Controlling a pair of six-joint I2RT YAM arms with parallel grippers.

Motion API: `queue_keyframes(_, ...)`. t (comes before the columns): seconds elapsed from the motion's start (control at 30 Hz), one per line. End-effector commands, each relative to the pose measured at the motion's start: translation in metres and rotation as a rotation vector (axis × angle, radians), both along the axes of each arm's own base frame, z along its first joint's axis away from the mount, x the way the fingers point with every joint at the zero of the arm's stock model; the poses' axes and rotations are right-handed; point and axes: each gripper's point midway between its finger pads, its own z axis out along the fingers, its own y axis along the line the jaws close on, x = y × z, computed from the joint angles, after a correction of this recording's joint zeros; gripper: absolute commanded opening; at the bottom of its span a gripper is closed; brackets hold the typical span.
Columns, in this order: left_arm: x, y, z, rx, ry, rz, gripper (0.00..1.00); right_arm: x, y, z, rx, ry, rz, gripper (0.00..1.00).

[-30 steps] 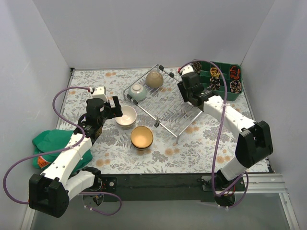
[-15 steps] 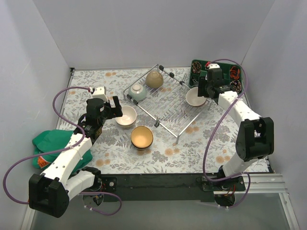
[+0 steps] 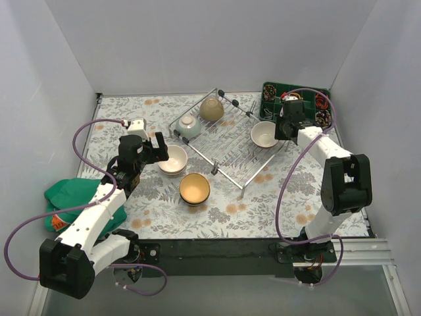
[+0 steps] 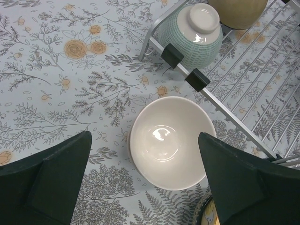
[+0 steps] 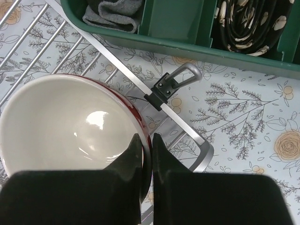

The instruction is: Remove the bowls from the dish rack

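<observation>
my right gripper (image 5: 146, 149) is pinching the rim of the red bowl (image 5: 65, 122), cream inside, at the right corner of the dish rack (image 3: 227, 145), near the green tray (image 5: 187, 28). my left gripper (image 4: 145, 180) is hanging wide open above a cream bowl (image 4: 168, 140) on the table (image 4: 56, 93) just beside the rack. a green bowl (image 4: 192, 35) and a tan bowl (image 4: 236, 7) are sitting upside down in it.

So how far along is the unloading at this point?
Done: a cream bowl and a tan bowl sit on the table. In hand: the right gripper pinches the red bowl at the rack edge. Left: a green bowl and a beige bowl in it.
</observation>
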Motion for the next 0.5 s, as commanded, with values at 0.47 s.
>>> queue_keyframes(0.47, -0.014, -0.078, 0.05, -0.195, -0.001, -0.2, 0.98, -0.046, 0.063, 0.109, 0.097, -0.276, 0.234, 0.01)
